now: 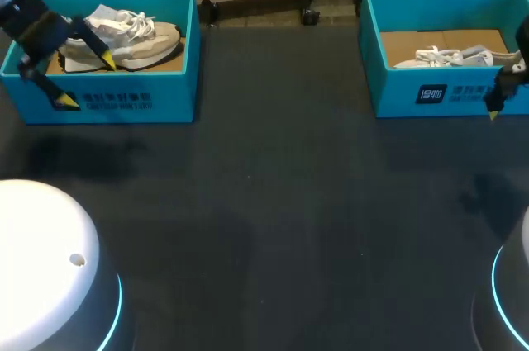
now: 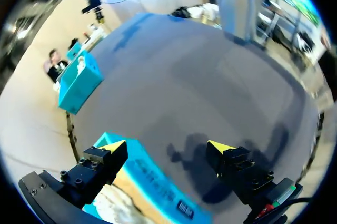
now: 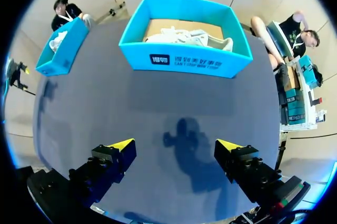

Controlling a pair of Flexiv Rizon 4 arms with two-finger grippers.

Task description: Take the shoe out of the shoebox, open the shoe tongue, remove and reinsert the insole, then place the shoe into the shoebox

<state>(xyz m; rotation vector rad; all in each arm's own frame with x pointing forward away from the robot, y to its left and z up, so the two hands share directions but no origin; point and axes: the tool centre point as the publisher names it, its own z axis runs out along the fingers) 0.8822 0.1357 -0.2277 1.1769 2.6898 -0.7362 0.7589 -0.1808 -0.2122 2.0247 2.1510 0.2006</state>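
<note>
Dark worktop (image 1: 273,202) lies open between two dark-lettered turquoise cardboard shoeboxes. Jaws of the left arm (image 1: 37,25) gape wide astride the front wall of the left shoebox (image 1: 107,103), beside a beige-and-white sneaker (image 1: 136,37). Jaws of the right arm (image 1: 506,85) stand wide, short of the right shoebox (image 1: 446,95).

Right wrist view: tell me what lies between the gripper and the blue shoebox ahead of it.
Only bare dark table. The right wrist view shows the open right gripper short of the blue shoebox, nothing on the stretch between.
</note>
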